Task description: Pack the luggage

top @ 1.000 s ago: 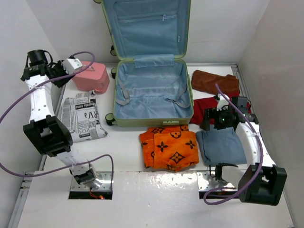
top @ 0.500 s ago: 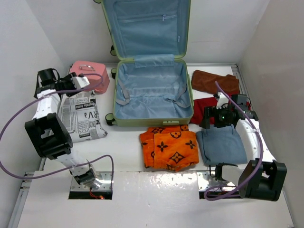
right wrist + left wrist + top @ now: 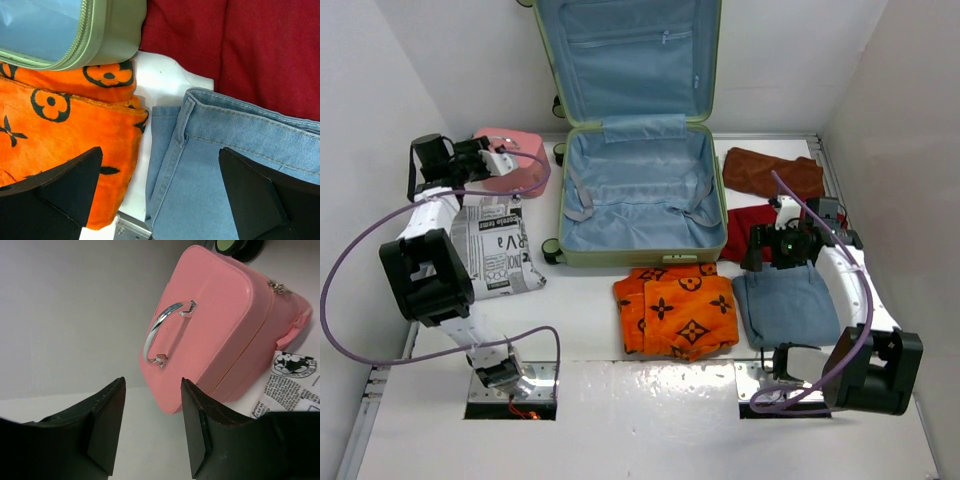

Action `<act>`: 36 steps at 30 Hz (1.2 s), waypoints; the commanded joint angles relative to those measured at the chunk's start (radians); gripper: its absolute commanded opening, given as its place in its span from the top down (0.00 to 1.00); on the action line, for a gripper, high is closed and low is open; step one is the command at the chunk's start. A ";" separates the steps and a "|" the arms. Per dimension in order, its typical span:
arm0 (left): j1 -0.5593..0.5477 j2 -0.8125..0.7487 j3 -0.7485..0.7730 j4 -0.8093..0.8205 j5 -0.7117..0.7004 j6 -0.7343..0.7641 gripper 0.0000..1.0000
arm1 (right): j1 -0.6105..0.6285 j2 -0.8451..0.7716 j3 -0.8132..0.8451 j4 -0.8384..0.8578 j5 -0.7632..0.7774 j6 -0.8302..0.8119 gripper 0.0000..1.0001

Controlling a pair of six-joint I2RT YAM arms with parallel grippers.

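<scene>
The luggage lies open at the back centre, its light-blue lined base empty and its lid standing upright. My left gripper hovers at the small pink case. In the left wrist view the left gripper is open and empty, just short of the pink case with its silver handle. My right gripper is wide open. The right gripper hangs over the edge of the folded blue jeans and the orange patterned cloth, holding nothing.
A newspaper-print pouch lies left of the luggage. The orange cloth and jeans lie in front of it, while a red cloth and a brown cloth lie to its right. White walls close in on both sides.
The left arm has swung its gripper in toward the pink case and its jaws have widened a little. The right arm has hardly moved.
</scene>
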 commanded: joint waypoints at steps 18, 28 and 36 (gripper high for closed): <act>-0.050 0.170 0.107 0.239 -0.087 -0.092 0.37 | -0.014 0.037 0.076 -0.012 0.018 -0.024 0.01; -0.089 0.252 0.150 0.285 -0.120 -0.095 0.37 | -0.037 0.060 0.091 -0.014 0.016 -0.030 0.02; -0.116 0.305 0.193 0.354 -0.193 -0.098 0.48 | -0.046 0.066 0.096 -0.008 0.014 -0.029 0.03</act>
